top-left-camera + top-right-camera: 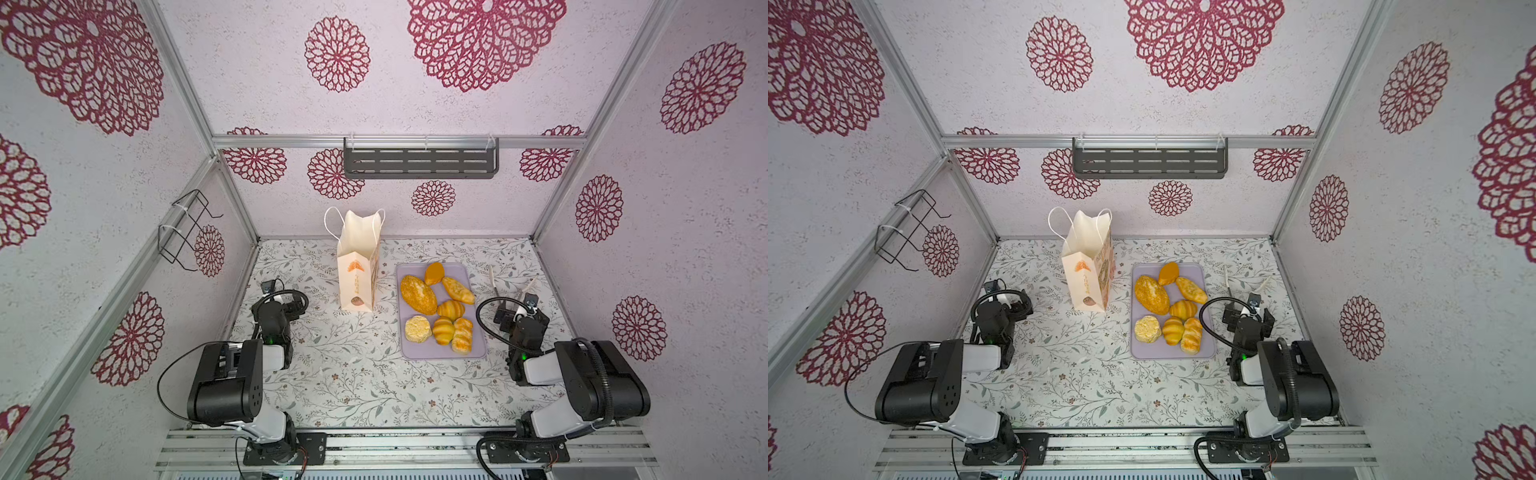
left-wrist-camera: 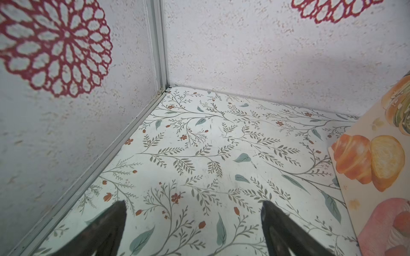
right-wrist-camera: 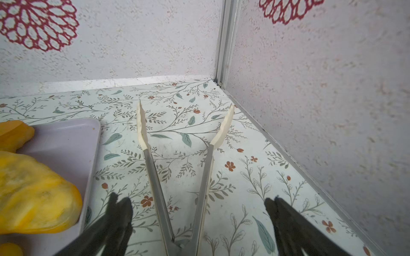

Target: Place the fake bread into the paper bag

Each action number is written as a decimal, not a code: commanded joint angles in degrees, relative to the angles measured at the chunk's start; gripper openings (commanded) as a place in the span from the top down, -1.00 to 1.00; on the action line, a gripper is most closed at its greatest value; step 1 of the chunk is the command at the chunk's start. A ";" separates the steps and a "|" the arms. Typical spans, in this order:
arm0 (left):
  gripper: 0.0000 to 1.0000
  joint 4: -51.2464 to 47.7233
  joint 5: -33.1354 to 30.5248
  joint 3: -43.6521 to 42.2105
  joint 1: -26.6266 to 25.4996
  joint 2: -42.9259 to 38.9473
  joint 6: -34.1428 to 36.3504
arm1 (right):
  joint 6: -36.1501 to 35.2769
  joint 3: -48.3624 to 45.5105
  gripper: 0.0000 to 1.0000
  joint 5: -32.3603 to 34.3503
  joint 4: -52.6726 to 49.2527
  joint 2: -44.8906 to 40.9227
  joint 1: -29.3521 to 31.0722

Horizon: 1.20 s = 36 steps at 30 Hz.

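Left end effector [image 2: 193,206] and right end effector [image 3: 193,199]: both spread wide, gripping nothing.
Left: bare table [image 1: 353,374] between jaws; paper bag [image 1: 355,282] upright near its right, pastry pictures on the side, orange lettering too small to read. Right: jaws astride open tongs [image 3: 155,172] lying on the table. Fake bread [image 1: 417,294], seven pieces, on lilac tray [image 1: 440,353] just left of it, beside the bag.
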 commanded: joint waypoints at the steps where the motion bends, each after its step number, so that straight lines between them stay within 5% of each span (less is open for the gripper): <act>1: -0.94 0.09 0.72 1.01 0.33 -0.28 0.65 | 0.53 0.45 -0.98 0.48 2.29 0.08 0.31; 27: -0.94 -0.11 1.89 1.02 0.89 -0.41 0.20 | 0.71 0.19 -0.98 0.26 2.70 -0.01 0.31; 36: -0.94 14.91 -9.61 -7.79 -0.32 -2.63 -2.35 | 0.36 -3.68 -0.98 -0.60 7.63 -2.54 0.31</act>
